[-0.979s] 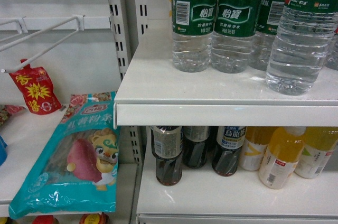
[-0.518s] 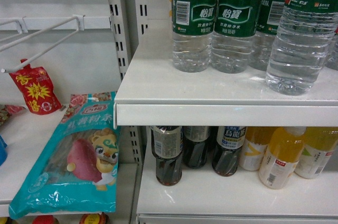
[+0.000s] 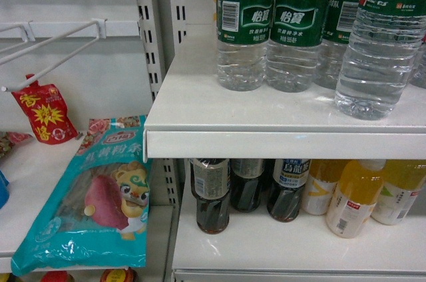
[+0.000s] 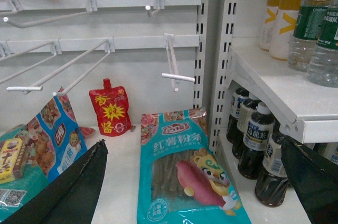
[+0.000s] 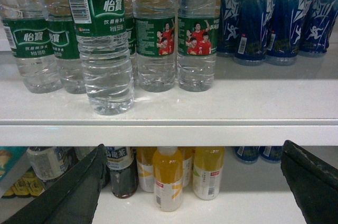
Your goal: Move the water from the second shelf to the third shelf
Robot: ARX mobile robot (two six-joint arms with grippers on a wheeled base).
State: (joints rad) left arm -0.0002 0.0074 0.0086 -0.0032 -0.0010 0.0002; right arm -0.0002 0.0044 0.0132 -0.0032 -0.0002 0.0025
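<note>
**Front bottle stands up and left of the right gripper**

On the upper shelf the water bottles stand upright in a row, long axes vertical, and one bottle sits forward of the rest, near the shelf's front edge. Seen from the right wrist, the right gripper hangs below that edge with both fingers spread wide and nothing between them; the front bottle lies above it and off to its left. The left gripper, likewise spread and holding nothing, faces the neighbouring bay with the snack bag, and the water is far off to its right. So the right arm is clearly the nearer one.

Which shelf counts as second or third I cannot tell, so this row fits either water waiting to go or water already placed. Beneath it, tea and juice fill the lower shelf.
</note>
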